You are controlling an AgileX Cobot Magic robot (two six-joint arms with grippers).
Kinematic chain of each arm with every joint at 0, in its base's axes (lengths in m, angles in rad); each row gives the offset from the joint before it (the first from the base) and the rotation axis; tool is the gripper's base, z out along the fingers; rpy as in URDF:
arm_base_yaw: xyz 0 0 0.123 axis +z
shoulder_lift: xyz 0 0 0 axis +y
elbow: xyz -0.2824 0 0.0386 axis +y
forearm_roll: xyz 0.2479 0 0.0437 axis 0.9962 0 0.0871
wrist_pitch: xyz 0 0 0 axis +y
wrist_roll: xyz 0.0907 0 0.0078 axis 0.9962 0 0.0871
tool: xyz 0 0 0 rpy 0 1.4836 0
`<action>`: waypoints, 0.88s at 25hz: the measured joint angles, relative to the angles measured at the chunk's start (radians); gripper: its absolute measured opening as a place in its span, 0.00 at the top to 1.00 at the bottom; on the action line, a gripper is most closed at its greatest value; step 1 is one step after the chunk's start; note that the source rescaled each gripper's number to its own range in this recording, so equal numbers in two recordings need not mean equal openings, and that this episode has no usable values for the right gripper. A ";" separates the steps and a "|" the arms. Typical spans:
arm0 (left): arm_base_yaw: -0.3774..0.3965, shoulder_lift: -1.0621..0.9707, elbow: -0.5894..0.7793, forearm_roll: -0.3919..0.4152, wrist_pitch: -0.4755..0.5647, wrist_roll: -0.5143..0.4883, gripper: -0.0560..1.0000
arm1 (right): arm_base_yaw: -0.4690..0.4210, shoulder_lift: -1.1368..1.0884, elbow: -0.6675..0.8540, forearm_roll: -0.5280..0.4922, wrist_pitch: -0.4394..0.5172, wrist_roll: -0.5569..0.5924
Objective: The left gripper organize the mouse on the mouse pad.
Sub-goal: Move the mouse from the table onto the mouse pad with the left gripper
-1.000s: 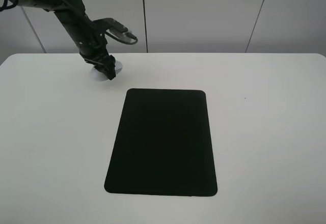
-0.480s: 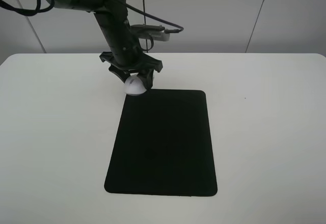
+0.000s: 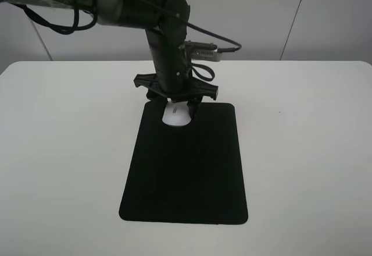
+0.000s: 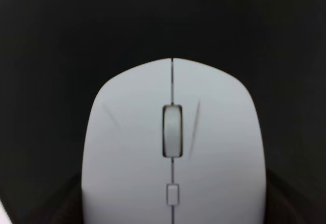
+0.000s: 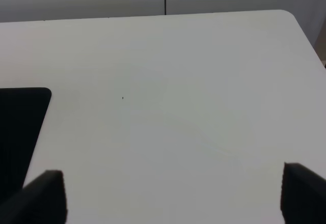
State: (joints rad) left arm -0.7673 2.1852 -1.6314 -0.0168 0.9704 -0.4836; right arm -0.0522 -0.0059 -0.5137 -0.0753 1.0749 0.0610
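The white mouse (image 3: 175, 116) sits over the far end of the black mouse pad (image 3: 186, 169), held between the dark fingers of my left gripper (image 3: 176, 110), which is shut on its sides. Whether it touches the pad I cannot tell. In the left wrist view the mouse (image 4: 173, 147) fills the picture, scroll wheel up, with the mouse pad (image 4: 61, 35) behind it. My right gripper (image 5: 173, 198) is open over bare table, its fingertips (image 5: 46, 196) far apart, with a corner of the mouse pad (image 5: 18, 127) beside it.
The pad lies in the middle of a white table (image 3: 302, 151) with rounded corners. A grey panelled wall (image 3: 261, 17) rises behind the far edge. My left arm and its looping cables (image 3: 203, 49) hang over the pad's far end.
My left gripper has carried the mouse from the table's far left, rightward and toward the front, to above the pad's far end.
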 joint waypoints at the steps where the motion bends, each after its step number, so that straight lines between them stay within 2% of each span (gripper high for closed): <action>1: -0.011 -0.001 0.016 0.025 -0.003 -0.030 0.94 | 0.000 0.000 0.000 0.000 0.000 0.000; 3: -0.040 -0.007 0.051 0.080 -0.021 -0.104 0.94 | 0.000 0.000 0.000 0.000 0.000 0.000; 6: -0.079 -0.022 0.104 0.119 -0.069 -0.189 0.94 | 0.000 0.000 0.000 0.000 0.000 0.000; 14: -0.167 -0.040 0.195 0.127 -0.197 -0.308 0.94 | 0.000 0.000 0.000 0.000 0.000 0.000; 22: -0.187 -0.041 0.271 0.128 -0.277 -0.394 0.94 | 0.000 0.000 0.000 0.000 0.000 0.000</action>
State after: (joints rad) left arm -0.9545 2.1444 -1.3605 0.1110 0.6932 -0.8780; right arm -0.0522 -0.0059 -0.5137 -0.0753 1.0749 0.0610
